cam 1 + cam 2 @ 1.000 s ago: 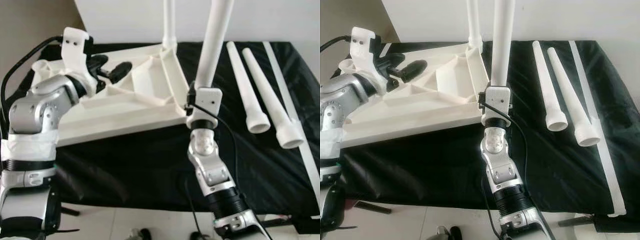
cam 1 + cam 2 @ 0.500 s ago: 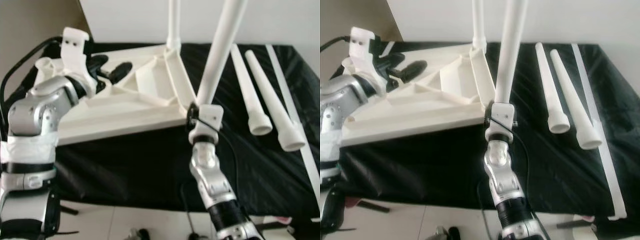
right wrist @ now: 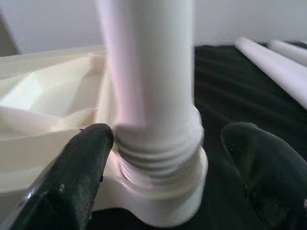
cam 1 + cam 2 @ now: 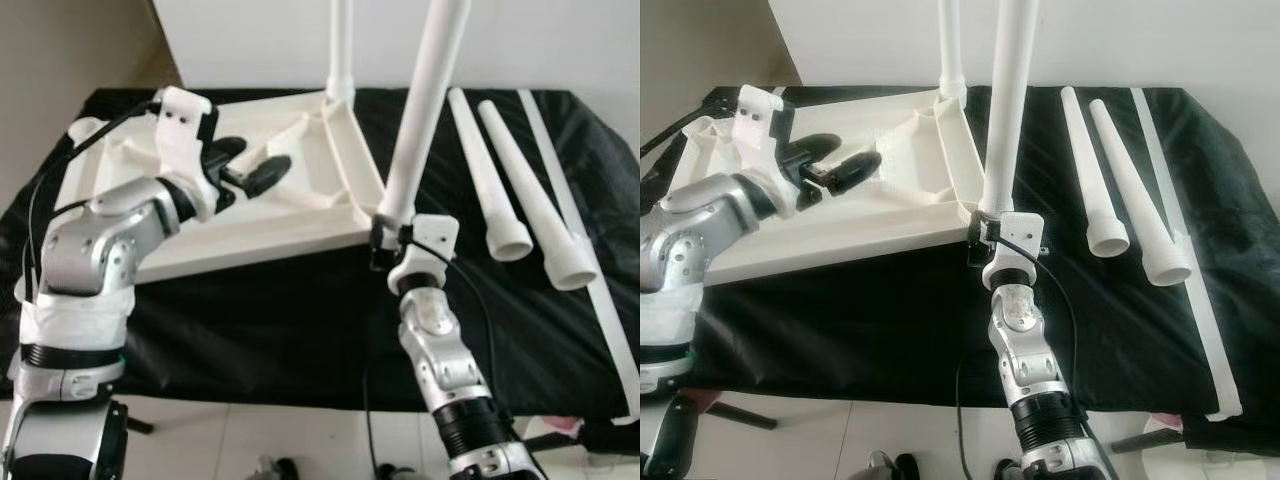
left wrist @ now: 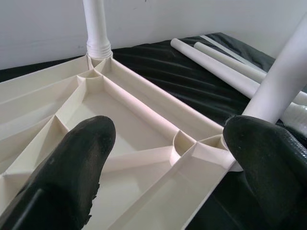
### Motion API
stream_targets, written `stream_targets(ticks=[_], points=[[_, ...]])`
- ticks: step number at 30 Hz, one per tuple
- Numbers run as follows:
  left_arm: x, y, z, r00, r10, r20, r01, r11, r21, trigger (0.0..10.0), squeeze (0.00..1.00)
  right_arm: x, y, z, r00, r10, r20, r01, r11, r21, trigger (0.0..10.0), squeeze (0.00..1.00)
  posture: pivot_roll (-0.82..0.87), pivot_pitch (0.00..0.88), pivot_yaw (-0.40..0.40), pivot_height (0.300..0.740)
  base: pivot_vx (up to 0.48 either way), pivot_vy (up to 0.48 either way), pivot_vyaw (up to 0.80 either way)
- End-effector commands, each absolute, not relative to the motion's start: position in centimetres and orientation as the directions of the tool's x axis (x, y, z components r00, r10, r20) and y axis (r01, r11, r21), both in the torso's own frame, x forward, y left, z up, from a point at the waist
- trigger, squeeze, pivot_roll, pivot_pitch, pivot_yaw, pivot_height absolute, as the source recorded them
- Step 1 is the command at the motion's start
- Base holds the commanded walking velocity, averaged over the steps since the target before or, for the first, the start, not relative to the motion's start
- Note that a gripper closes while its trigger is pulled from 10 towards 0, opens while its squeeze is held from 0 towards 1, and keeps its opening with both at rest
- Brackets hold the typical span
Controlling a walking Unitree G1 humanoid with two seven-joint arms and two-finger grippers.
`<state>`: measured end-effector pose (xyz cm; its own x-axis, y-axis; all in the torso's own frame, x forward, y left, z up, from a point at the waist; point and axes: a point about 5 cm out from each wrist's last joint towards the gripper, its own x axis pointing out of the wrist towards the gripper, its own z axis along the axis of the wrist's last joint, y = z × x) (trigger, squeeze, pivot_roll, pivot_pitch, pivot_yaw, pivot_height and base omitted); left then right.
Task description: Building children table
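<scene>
Black cloth [image 4: 300, 310] covers the work surface under a white wall; the upturned white tabletop [image 4: 270, 215] lies on it, ribs up. One leg [image 4: 341, 45] stands in the far corner socket. A second leg [image 4: 420, 110] stands in the near right corner socket [image 3: 163, 201], its long axis nearly vertical and tipped slightly right — threads show at the base, so to my eye it isn't fully seated.

Right gripper [image 3: 163, 158] sits at that base, fingers [image 3: 84, 158] spread either side of the threaded collar, one close against it, not clamped. It is the nearer arm.

Left gripper [image 4: 250, 172] hovers open over the tabletop ribs, holding nothing. Two spare legs [image 4: 520, 180] lie on the cloth well to the right.
</scene>
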<state>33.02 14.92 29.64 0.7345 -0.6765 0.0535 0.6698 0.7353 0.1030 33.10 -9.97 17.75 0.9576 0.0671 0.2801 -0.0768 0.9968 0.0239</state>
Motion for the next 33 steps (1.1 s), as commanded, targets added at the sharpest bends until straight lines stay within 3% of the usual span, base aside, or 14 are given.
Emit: stream_targets(ticks=[1,7,24,25,32,33], points=[[32.6,14.7,29.6,0.697,-0.716,0.044,0.709,0.696,0.111,10.0,0.0,33.1,-9.7,18.0,0.951,0.093,0.294,-0.104,0.994,0.023,10.0,0.0,-0.06,0.177,0.062,0.74,0.0,0.0,0.0],[32.4,14.4,29.4,0.679,-0.734,0.031,0.727,0.678,0.111,10.0,0.0,34.7,-12.2,19.8,0.904,0.286,0.318,-0.256,0.958,-0.133,10.0,0.0,-0.06,0.191,0.07,0.74,0.0,0.0,0.0],[31.8,12.9,28.4,0.608,-0.794,-0.012,0.788,0.601,0.131,10.0,0.0,37.4,-12.2,20.8,0.812,0.547,0.203,-0.484,0.826,-0.288,10.0,0.0,-0.06,0.188,0.084,0.74,0.0,0.0,0.0],[31.8,12.9,28.4,0.603,-0.798,-0.01,0.791,0.597,0.131,0.0,0.0,37.5,-12.2,20.9,0.811,0.549,0.201,-0.486,0.824,-0.291,10.0,0.0,-0.06,0.188,0.084,0.74,0.0,0.0,0.0],[31.3,13.0,28.4,0.594,-0.804,-0.011,0.798,0.588,0.131,0.0,0.0,38.3,-12.8,20.9,0.811,0.556,0.182,-0.494,0.817,-0.295,10.0,0.0,-0.05,0.185,0.084,0.74,0.0,0.0,0.0],[31.4,13.1,28.3,0.603,-0.798,-0.02,0.792,0.595,0.137,8.9,0.0,38.2,-12.8,20.7,0.814,0.553,0.177,-0.493,0.819,-0.293,6.7,0.0,-0.05,0.185,0.083,0.74,0.0,0.0,0.0]])
